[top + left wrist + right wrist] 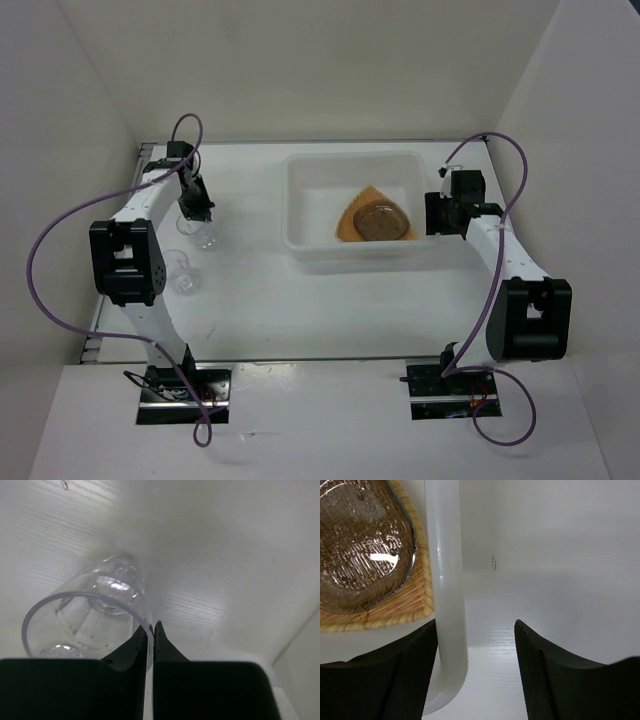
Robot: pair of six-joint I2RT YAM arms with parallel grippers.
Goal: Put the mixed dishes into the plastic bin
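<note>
1. We see the plastic bin (300, 200) on the white counter (300, 310), toward the far edge and a little right of the middle.
2. Inside the bin, toward its right wall, lies the orange-tan woven plate (352, 226). The glossy brown plate (381, 222) rests on top of it. We cannot tell whether a second brown plate is stacked with it.
3. In the right wrist view the brown plate's glossy surface covers most of the woven plate, whose straw border shows just inside the bin's rim.
4. The right gripper (441, 214) hangs just outside the bin's right wall, on the side of the counter's right edge. Its jaws stand wide apart with nothing between them, and the bin's rim passes close by one finger (405, 675).
5. Near the counter's left edge, the left gripper (151, 627) is pinched closed on the rim of a clear cup (85, 615), whose thin wall sits between the fingertips.
6. We cannot tell whether that cup is off the counter.
7. The second cup (181, 271) stands upright nearer the near-left corner, apart from both grippers.
</note>
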